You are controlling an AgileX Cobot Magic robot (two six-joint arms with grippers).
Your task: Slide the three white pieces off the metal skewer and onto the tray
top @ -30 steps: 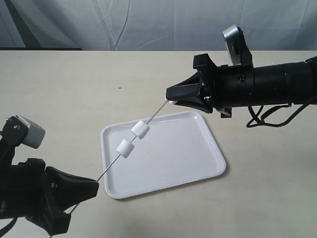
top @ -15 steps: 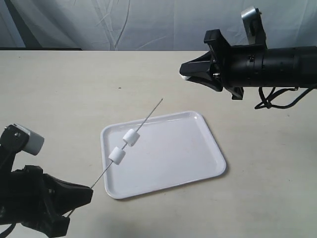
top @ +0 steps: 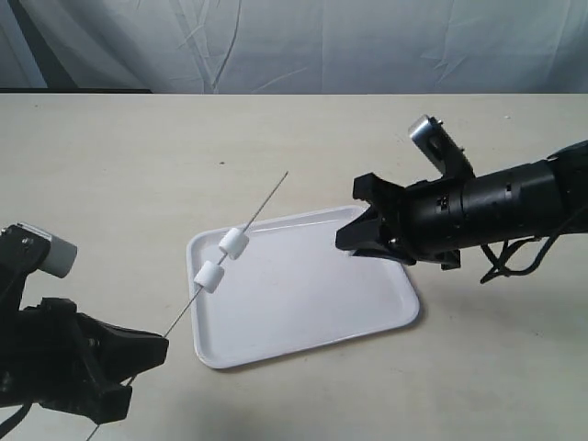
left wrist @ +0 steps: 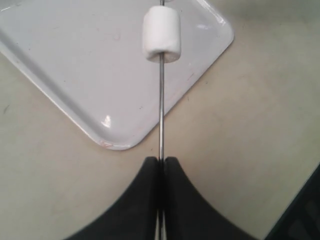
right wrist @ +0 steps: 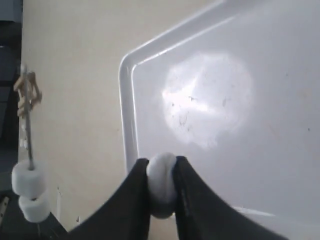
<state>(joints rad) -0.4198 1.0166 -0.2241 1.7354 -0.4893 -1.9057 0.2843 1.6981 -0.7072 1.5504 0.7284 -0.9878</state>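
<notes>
Your left gripper (top: 163,346) is pinching the skewer (top: 266,197), with two pieces (top: 233,243) sitting over the tray (top: 312,308) at 9 o'clock. Your right gripper (top: 342,241) is squeezing the third piece (right wrist: 161,182) at 1 o'clock.

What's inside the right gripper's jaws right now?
One white piece, pinched in the right gripper over the tray. Its rear part is covered by the fingers.

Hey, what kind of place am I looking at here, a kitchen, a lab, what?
Probably a robot lab bench, not a kitchen: a beige tabletop, a wrinkled white cloth backdrop, and a black left gripper and right gripper working over one white tray.
</notes>
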